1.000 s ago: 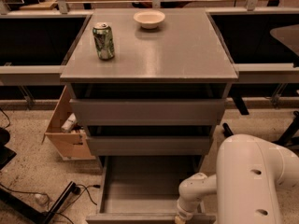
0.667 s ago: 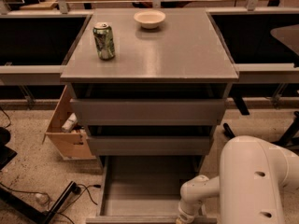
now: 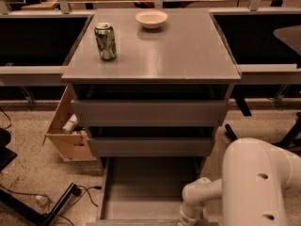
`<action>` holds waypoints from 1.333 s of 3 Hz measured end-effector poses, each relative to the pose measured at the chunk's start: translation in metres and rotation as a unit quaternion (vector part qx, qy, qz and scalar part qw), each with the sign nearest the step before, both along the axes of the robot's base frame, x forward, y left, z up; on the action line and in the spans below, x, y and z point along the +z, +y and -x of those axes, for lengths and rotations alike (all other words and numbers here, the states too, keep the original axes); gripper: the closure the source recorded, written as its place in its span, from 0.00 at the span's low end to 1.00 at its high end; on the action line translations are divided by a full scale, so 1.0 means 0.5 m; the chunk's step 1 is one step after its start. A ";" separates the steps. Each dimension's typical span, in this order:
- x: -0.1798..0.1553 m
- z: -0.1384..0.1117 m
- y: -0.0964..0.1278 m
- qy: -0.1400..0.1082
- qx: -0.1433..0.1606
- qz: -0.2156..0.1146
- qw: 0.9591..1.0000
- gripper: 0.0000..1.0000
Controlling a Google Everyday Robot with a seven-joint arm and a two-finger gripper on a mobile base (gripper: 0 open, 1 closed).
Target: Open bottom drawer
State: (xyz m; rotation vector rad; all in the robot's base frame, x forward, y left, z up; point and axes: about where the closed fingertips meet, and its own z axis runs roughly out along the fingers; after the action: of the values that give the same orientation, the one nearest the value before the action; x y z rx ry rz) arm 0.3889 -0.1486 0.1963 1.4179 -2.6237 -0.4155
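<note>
The grey cabinet has three alike drawer fronts. The bottom drawer [image 3: 146, 192] is pulled out toward me, and its shallow grey tray is bare inside. Its front panel lies at the lower edge of the view. My white arm [image 3: 258, 182] comes in from the lower right. My gripper [image 3: 188, 218] hangs at the drawer's front right corner and is cut off by the lower edge. The top drawer [image 3: 146, 113] and the middle drawer [image 3: 150, 146] each stand slightly out.
A green can [image 3: 106, 41] and a white bowl [image 3: 151, 19] stand on the cabinet top [image 3: 188, 55]. An open cardboard box [image 3: 66, 131] sits on the floor to the left. Cables [image 3: 56, 199] lie at the lower left. Dark bins flank the cabinet.
My arm's wrist has shifted slightly right and down at the drawer's front. The bottom drawer stays pulled out; the can and bowl have not moved.
</note>
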 end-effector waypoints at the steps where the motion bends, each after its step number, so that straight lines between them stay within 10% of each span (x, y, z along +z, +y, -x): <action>1: -0.001 0.008 0.000 0.008 -0.011 -0.003 1.000 1.00; 4: -0.001 0.008 0.000 0.008 -0.011 -0.003 1.000 0.29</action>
State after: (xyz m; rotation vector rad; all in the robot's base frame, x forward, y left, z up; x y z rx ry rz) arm 0.3848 -0.1486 0.1959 1.3832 -2.6306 -0.4367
